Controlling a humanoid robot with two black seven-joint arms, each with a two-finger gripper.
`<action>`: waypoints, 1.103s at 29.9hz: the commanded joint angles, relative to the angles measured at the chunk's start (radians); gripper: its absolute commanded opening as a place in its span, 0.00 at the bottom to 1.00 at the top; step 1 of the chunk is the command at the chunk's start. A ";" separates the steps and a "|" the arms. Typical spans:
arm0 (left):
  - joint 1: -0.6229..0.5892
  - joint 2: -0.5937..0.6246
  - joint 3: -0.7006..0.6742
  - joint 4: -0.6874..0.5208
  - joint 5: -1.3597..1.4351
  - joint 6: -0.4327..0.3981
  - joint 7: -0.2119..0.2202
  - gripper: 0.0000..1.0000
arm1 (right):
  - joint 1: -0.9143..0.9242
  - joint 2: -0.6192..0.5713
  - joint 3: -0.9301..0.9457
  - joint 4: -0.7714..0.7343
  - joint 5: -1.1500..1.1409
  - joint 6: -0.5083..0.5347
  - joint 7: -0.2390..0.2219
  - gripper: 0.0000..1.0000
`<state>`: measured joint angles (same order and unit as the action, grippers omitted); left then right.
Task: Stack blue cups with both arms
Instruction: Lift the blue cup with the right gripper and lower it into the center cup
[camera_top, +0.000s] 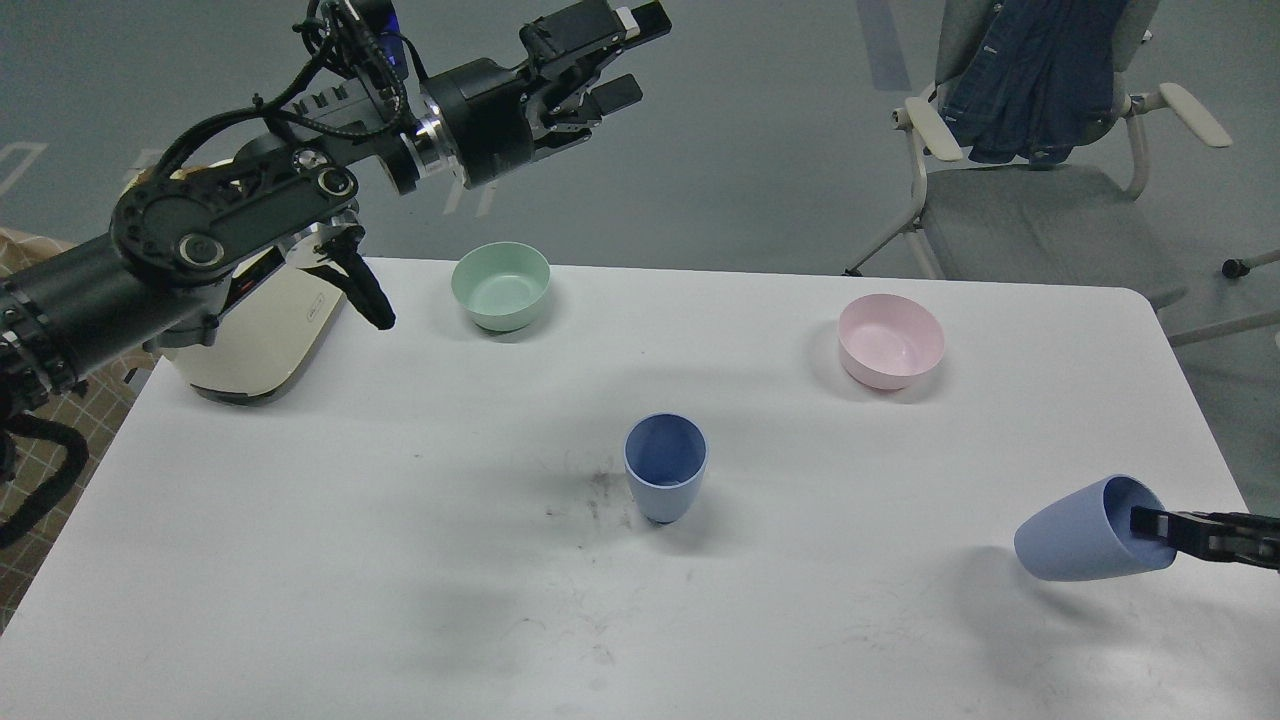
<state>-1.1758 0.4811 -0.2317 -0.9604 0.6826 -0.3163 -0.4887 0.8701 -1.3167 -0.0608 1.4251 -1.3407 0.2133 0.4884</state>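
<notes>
One blue cup (665, 467) stands upright near the middle of the white table (400, 560). A second blue cup (1085, 533) is tilted on its side at the right edge, mouth toward the right. My right gripper (1150, 525) comes in from the right and is shut on that cup's rim, one finger inside the mouth. My left gripper (625, 62) is raised high near the middle of the table's back edge, its two fingers apart and empty, far from both cups.
A mint-green bowl (501, 285) sits at the back left and a pink bowl (890, 340) at the back right. A cream appliance (255, 345) stands at the left edge under my left arm. A grey chair (1040, 210) with a denim jacket stands behind the table.
</notes>
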 joint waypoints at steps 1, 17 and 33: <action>-0.001 0.001 0.000 0.000 -0.002 -0.001 0.000 0.96 | 0.139 -0.036 0.025 0.025 -0.014 0.023 0.000 0.00; -0.002 0.010 -0.001 0.014 -0.003 0.005 0.000 0.96 | 0.716 0.551 -0.252 -0.239 -0.037 0.195 0.000 0.00; -0.004 0.011 -0.001 0.014 -0.003 0.003 0.000 0.96 | 0.938 0.988 -0.476 -0.236 0.130 0.198 0.000 0.00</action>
<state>-1.1797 0.4925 -0.2333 -0.9463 0.6810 -0.3125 -0.4887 1.7860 -0.3767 -0.5074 1.1881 -1.2459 0.4109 0.4886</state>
